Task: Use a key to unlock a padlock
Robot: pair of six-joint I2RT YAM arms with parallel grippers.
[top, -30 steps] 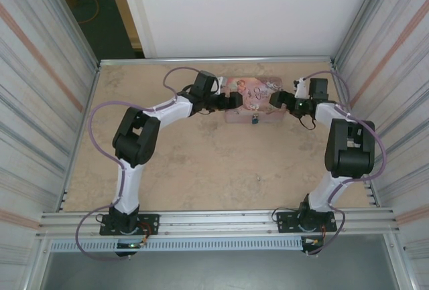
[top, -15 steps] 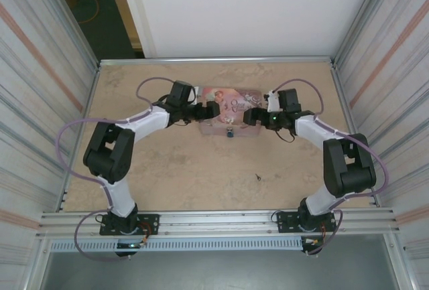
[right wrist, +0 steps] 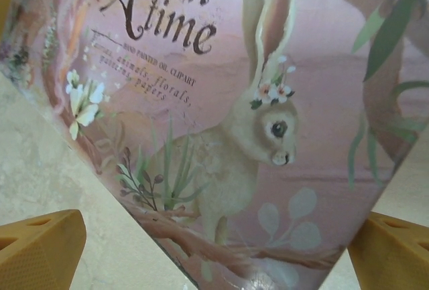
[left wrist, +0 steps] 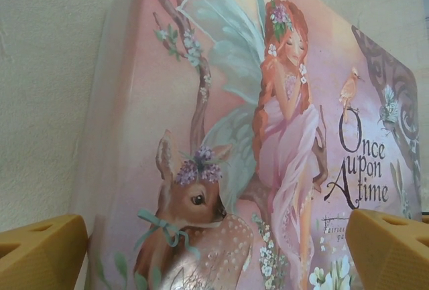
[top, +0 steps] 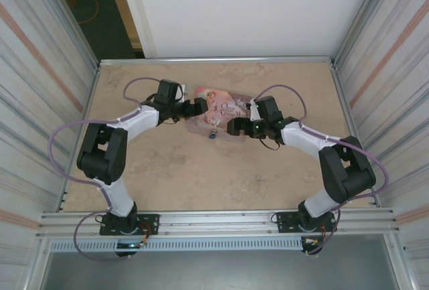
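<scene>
The tiny blue padlock (top: 212, 134) hangs on the near side of a pink illustrated tin box (top: 221, 106) in the middle of the table. A small dark sliver, apparently the key (top: 259, 178), lies alone on the table nearer to me. My left gripper (top: 200, 108) is at the box's left end and my right gripper (top: 233, 128) at its near right corner. Both are open wide. The box lid (left wrist: 234, 102) lies between the left gripper's (left wrist: 214, 253) yellow fingers (left wrist: 43, 250). The lid's corner (right wrist: 322, 102) lies between the right gripper's (right wrist: 218, 253) fingers (right wrist: 392, 253).
The beige table (top: 188, 169) is walled by ribbed metal panels left and right and a white board behind. A metal rail (top: 214, 222) carries both arm bases at the near edge. Bare table stretches between the box and the rail.
Both arms have swept left and toward me, and the tin box with its padlock has travelled with them from the back right toward the middle. The key has stayed put.
</scene>
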